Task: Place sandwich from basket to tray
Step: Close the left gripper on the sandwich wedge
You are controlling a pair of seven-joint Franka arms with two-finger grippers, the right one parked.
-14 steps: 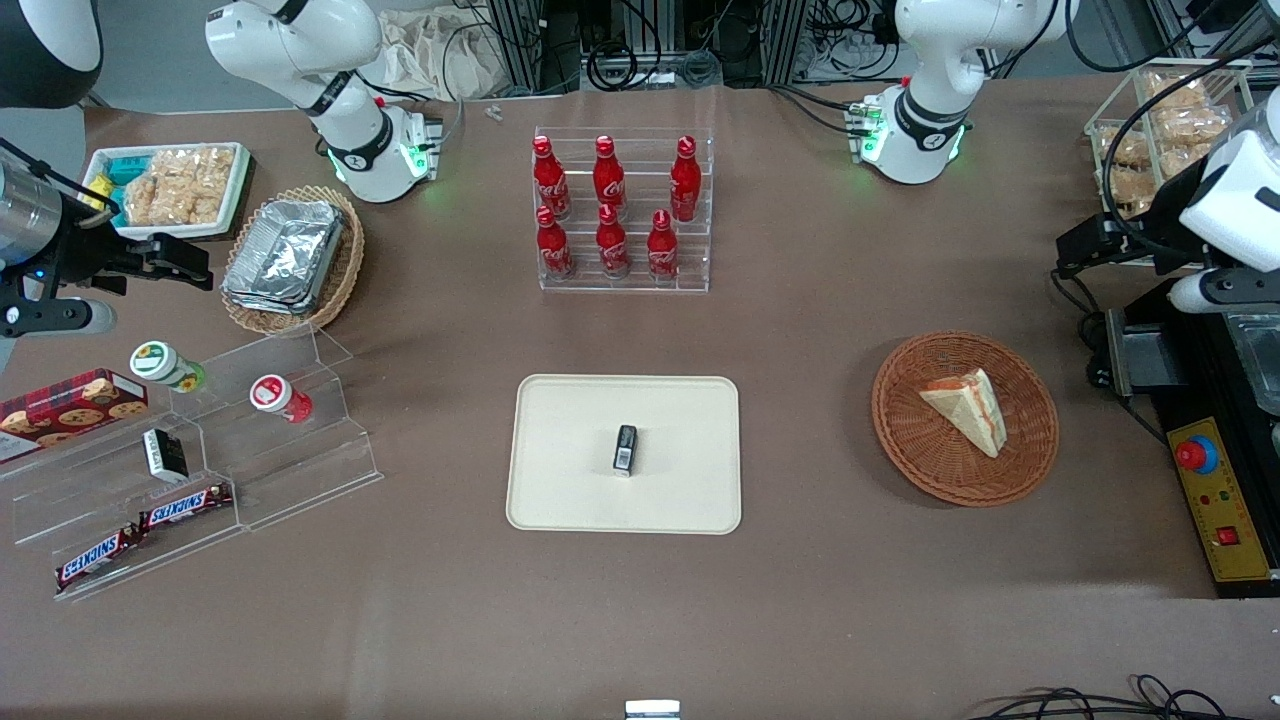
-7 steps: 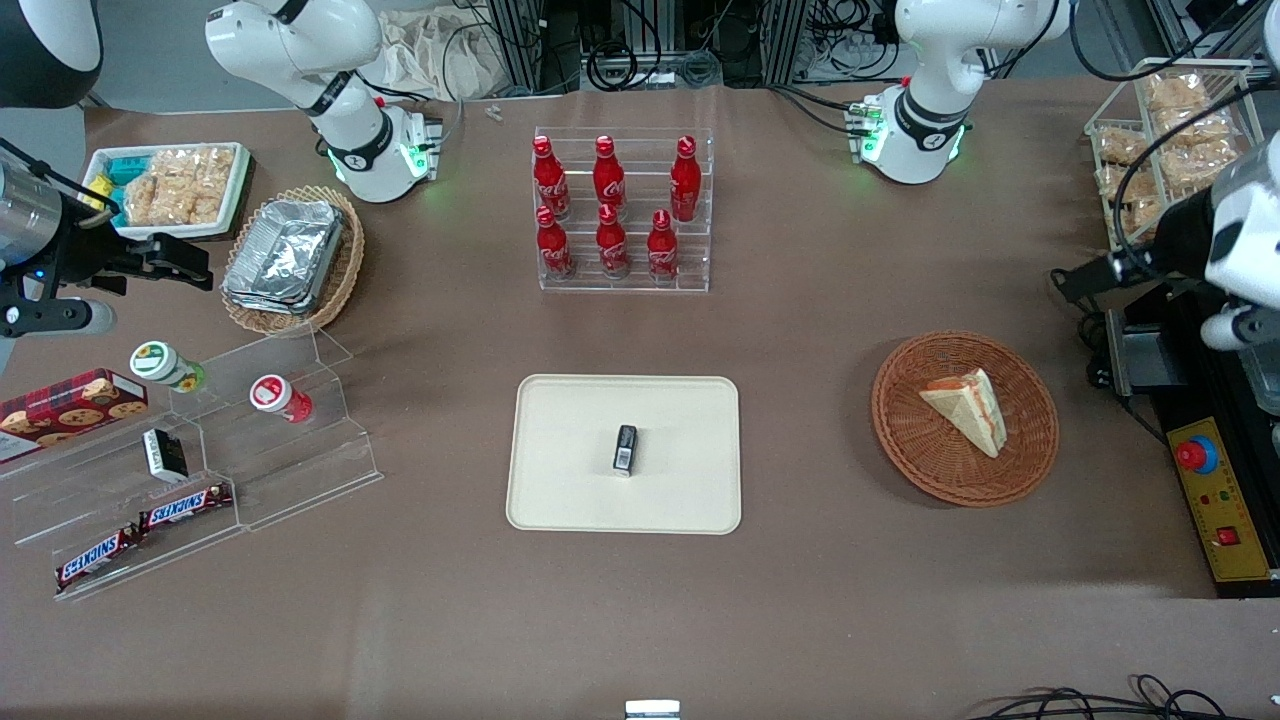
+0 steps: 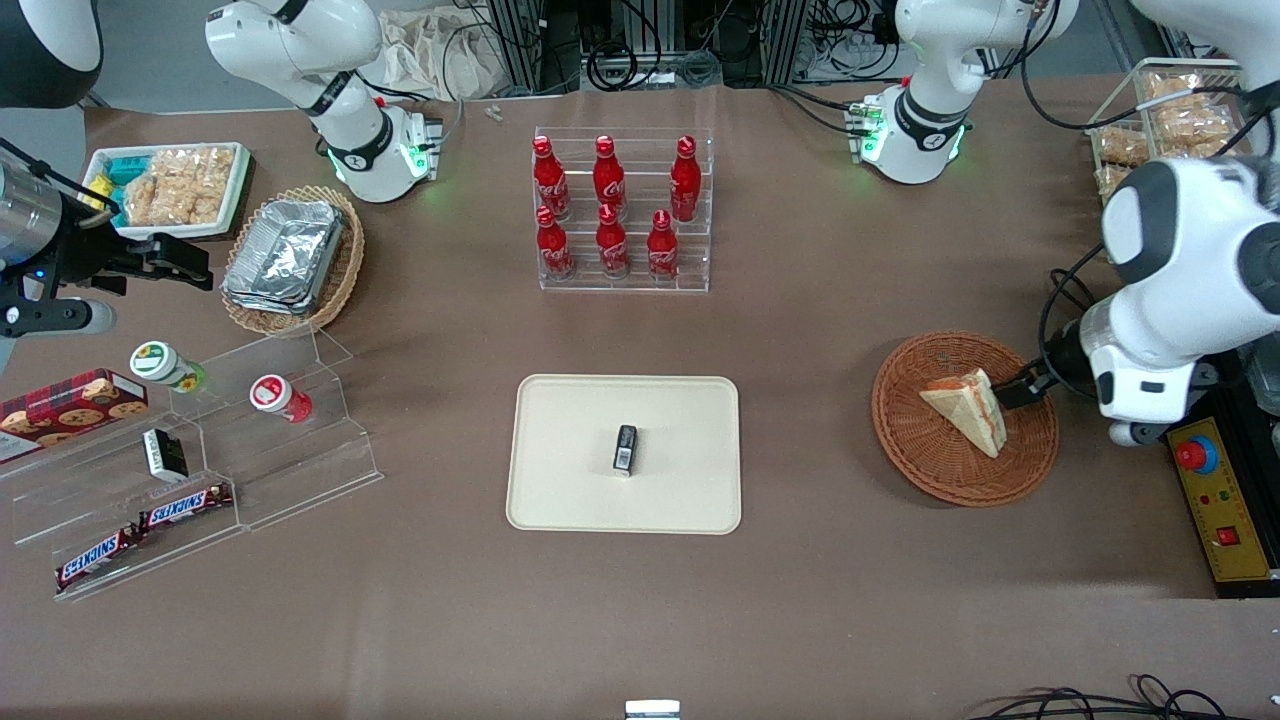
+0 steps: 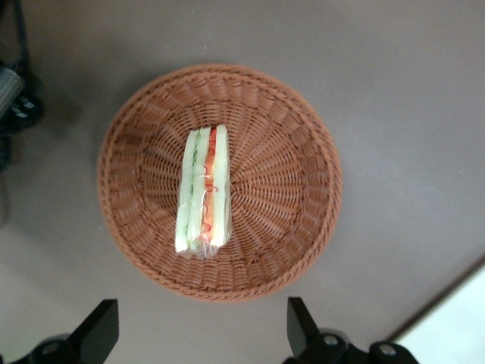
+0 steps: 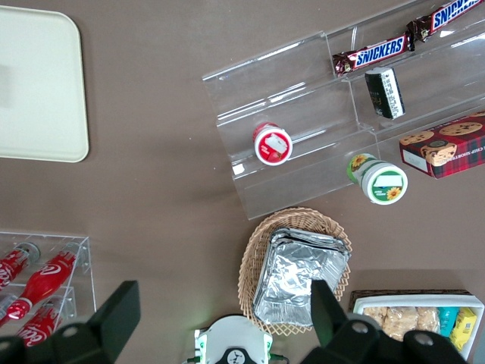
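Note:
The sandwich (image 3: 966,408), a pale bread wedge with red and green filling, lies in the reddish-brown wicker basket (image 3: 915,450) toward the working arm's end of the table. The cream tray (image 3: 565,420) lies mid-table with a small black packet (image 3: 625,448) on it. My left gripper (image 3: 1022,388) hangs above the basket's rim, beside the sandwich and apart from it. In the left wrist view the gripper (image 4: 198,334) is open and empty, its fingers (image 4: 98,332) spread wide, with the sandwich (image 4: 203,189) and basket (image 4: 303,182) below and a tray corner (image 4: 455,326) showing.
A clear rack of red bottles (image 3: 620,210) stands farther from the front camera than the tray. A yellow control box with a red button (image 3: 1215,495) sits beside the basket. A tan basket of foil containers (image 3: 290,255) and a clear snack shelf (image 3: 190,460) lie toward the parked arm's end.
The left arm has swung in from the table's edge and now hangs over the basket's rim. The sandwich, basket and tray have not moved.

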